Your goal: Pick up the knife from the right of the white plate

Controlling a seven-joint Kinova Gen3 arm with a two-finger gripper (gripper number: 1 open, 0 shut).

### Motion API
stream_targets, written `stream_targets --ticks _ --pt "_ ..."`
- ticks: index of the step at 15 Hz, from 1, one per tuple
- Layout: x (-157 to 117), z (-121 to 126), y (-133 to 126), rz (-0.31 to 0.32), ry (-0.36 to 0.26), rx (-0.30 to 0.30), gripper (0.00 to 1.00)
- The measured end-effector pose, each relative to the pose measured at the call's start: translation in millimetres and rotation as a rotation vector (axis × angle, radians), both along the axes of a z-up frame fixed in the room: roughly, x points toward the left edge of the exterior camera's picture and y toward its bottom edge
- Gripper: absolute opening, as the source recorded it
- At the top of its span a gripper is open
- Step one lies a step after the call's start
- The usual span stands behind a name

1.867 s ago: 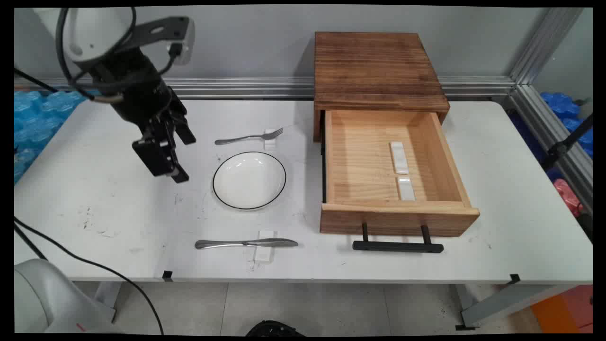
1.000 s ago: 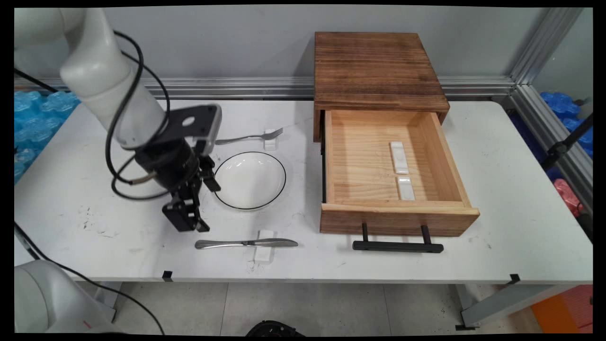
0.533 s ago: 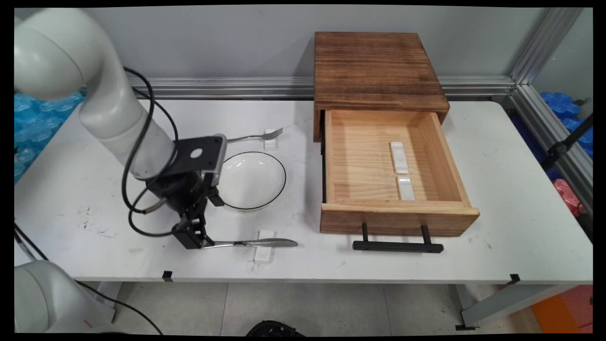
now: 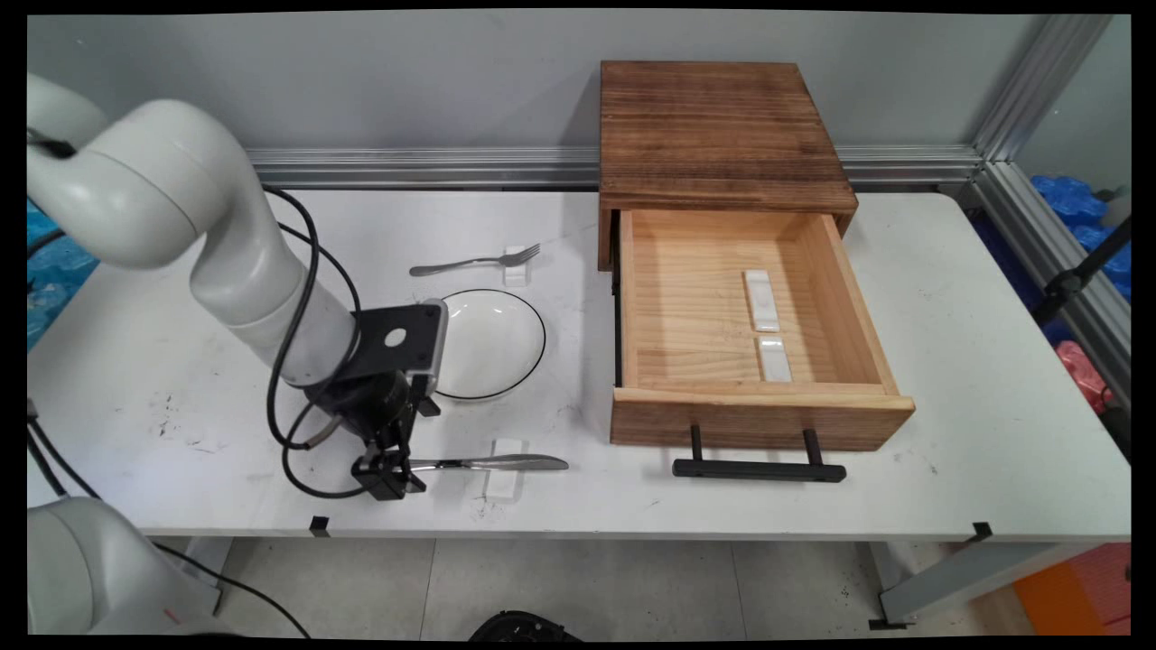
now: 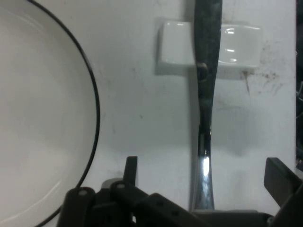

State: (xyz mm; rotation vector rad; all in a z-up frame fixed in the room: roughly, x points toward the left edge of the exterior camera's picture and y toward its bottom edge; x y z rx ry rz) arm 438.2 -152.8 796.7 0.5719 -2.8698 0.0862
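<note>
A silver table knife (image 4: 492, 463) lies near the table's front edge, its blade across a small white rest (image 4: 505, 479). My gripper (image 4: 390, 476) is down at the knife's handle end, open. In the hand view the handle (image 5: 204, 170) runs between the two fingers (image 5: 131, 166), with the gripper (image 5: 204, 166) straddling it and neither finger touching it. The white rest (image 5: 175, 47) shows farther along the knife. A white plate with a black rim (image 4: 543, 338) sits just behind the gripper, and its rim (image 5: 97, 118) curves along the left of the hand view.
A fork (image 4: 470, 263) lies on another white rest behind the plate. A wooden box (image 4: 713, 126) at the back has its drawer (image 4: 763, 420) pulled open, with two white rests (image 4: 766, 316) inside and a black handle (image 4: 759, 469) toward the front edge.
The arm has swung from the back left, past the plate, down to the front. The gripper has lowered over the knife's handle. The knife has not moved.
</note>
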Motion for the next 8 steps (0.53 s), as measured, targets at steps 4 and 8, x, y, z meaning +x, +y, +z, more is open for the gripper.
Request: stream_targets --ticks 4,8 --pt "-4.5 -11.8 -0.7 0.002 0.008 -0.007 1.00" --pt "-7.2 -20.2 -2.8 0.004 0.020 -0.011 1.00"
